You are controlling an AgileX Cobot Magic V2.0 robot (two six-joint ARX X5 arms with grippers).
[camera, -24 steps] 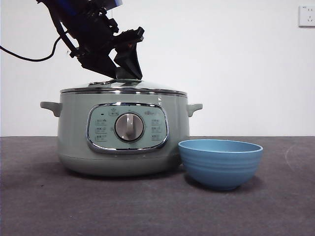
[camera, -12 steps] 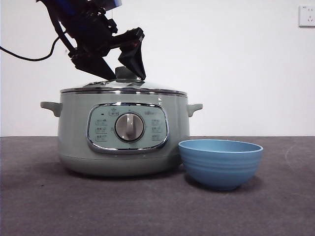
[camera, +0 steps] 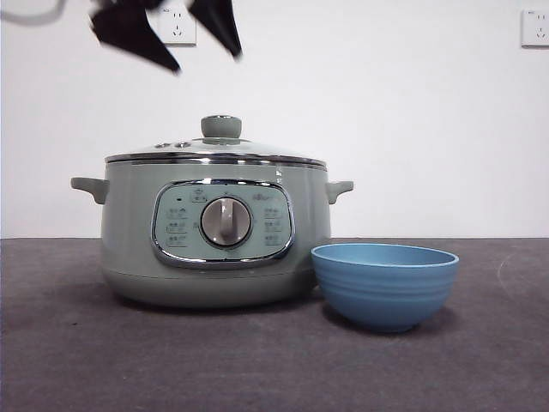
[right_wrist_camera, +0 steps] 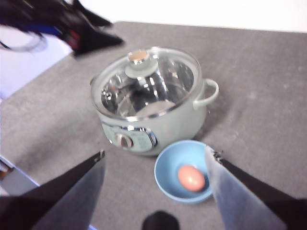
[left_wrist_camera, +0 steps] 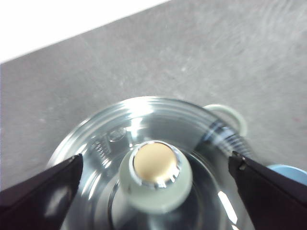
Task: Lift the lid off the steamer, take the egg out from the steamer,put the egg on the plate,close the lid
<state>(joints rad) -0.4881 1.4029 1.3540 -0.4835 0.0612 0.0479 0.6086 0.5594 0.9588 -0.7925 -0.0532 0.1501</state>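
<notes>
Both grippers are clear of the work, and everything on the grey counter (camera: 257,360) looks finished. The big sage-green electric steamer (camera: 214,240) stands with its shallow glass-and-chrome domed lid (camera: 214,153) seated flat on the rim, green knob upright in the middle, so the pot reads as closed. Just beside the steamer, on its dial side and slightly toward one handle, sits the blue ribbed bowl that serves as the plate (right_wrist_camera: 184,178), and the right wrist view shows the brown egg (right_wrist_camera: 191,177) lying inside it, low in the hollow where it can't roll off. High above the steamer's lid hangs the left gripper (camera: 183,39), jaws spread wide with nothing between them, centred over the knob (left_wrist_camera: 155,175); that fits a release straight off the handle. Further back from the steamer, well above the bowl, the right gripper (right_wrist_camera: 154,160) waits, jaws also apart and empty. By my reading, every step is done.
</notes>
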